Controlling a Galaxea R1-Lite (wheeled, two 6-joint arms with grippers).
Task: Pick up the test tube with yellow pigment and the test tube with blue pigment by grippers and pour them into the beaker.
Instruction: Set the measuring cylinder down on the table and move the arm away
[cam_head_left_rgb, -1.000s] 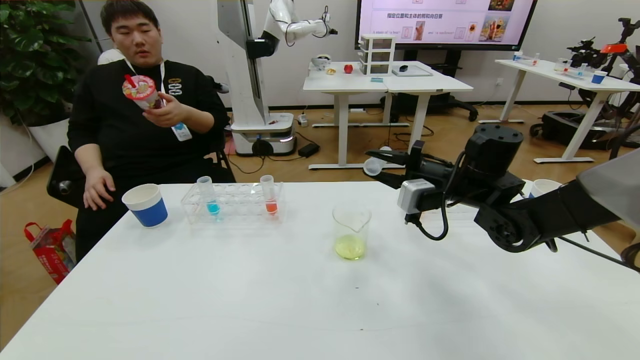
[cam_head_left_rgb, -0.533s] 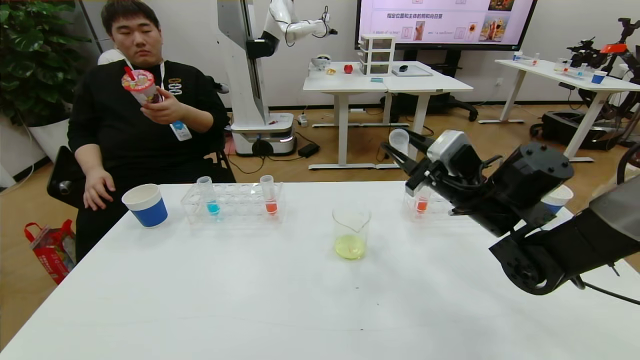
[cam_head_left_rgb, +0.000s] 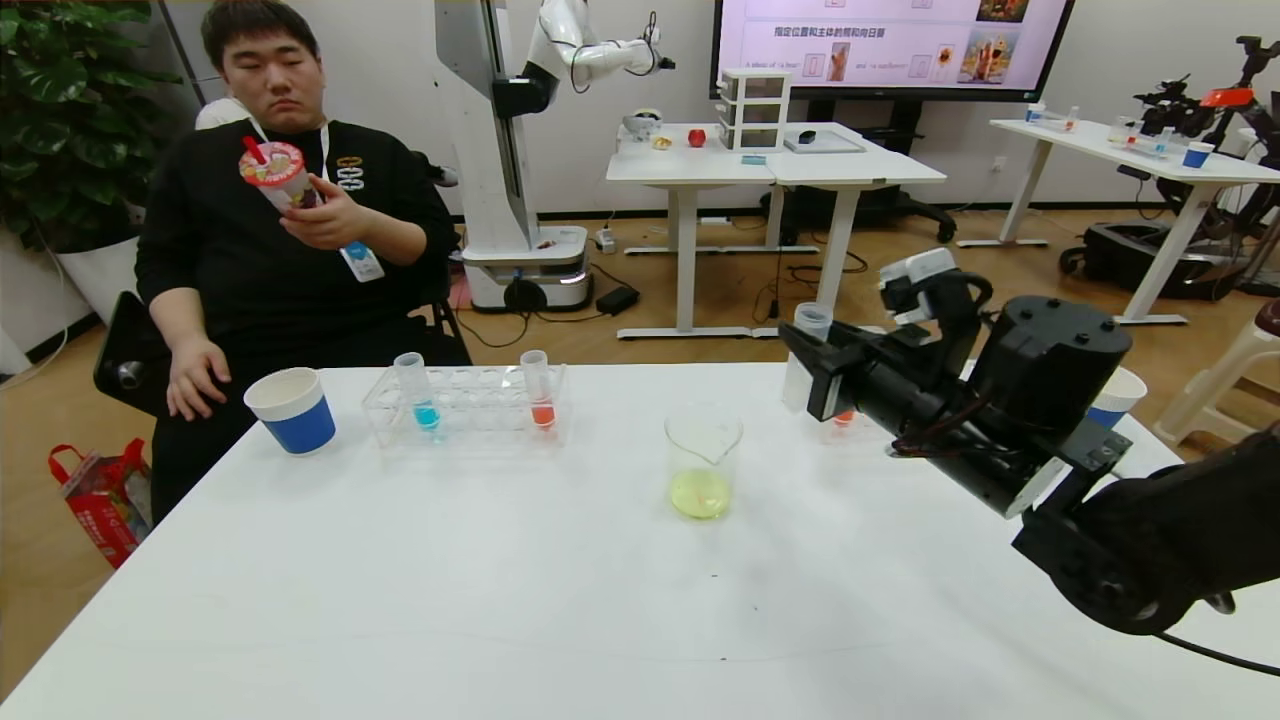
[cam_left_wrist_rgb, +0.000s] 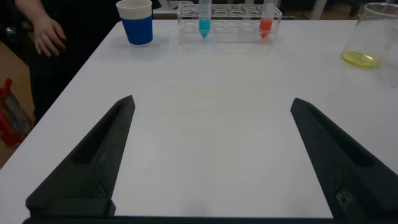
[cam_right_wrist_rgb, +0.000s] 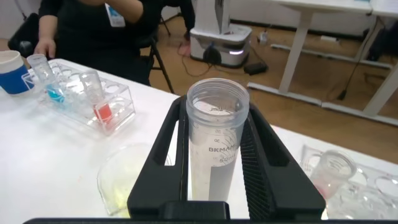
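Observation:
My right gripper is shut on a clear test tube and holds it upright above the table, to the right of the beaker. In the right wrist view the tube sits between the fingers and no liquid shows in it. The beaker holds yellow-green liquid at its bottom and shows below the gripper in that view too. The test tube with blue pigment stands in the left rack. My left gripper is open and empty over the near left table, out of the head view.
An orange-liquid tube stands in the left rack. A second rack with an orange tube lies behind my right gripper. Blue paper cups stand at far left and far right. A seated person is behind the table's left side.
My right gripper has turned the tube from lying tipped toward the beaker to upright, and has drawn back to the right. The left gripper's earlier state is not shown.

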